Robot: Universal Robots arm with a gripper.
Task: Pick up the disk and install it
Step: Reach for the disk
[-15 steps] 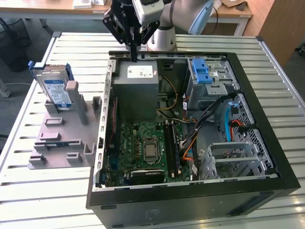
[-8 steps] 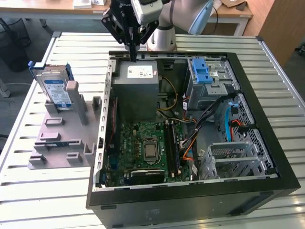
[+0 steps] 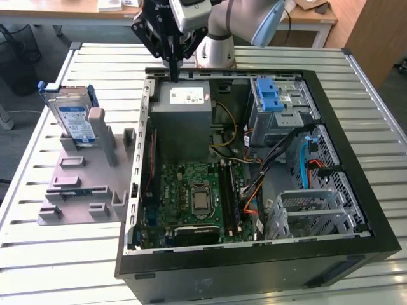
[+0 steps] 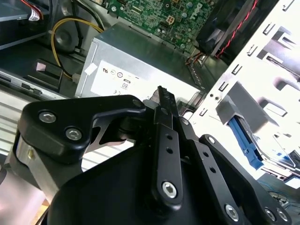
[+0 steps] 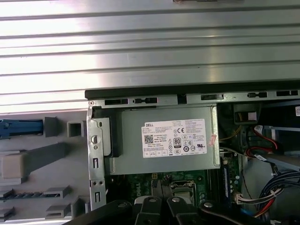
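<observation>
The flat silver-metal disk with a white-and-blue label and blue side rails (image 3: 75, 121) stands on edge in a grey plastic holder (image 3: 82, 184) at the exterior view's left, well apart from the jaws. The silver-and-blue arm (image 3: 267, 19) reaches down over the far edge of the open black computer case (image 3: 254, 273). Its black jaws are pressed together, empty, just above the grey power-supply box (image 3: 184, 121). Everything sits on a slatted metal surface (image 3: 51, 254), with a wooden desk (image 3: 63, 14) behind. One disk, one case, one arm.
</observation>
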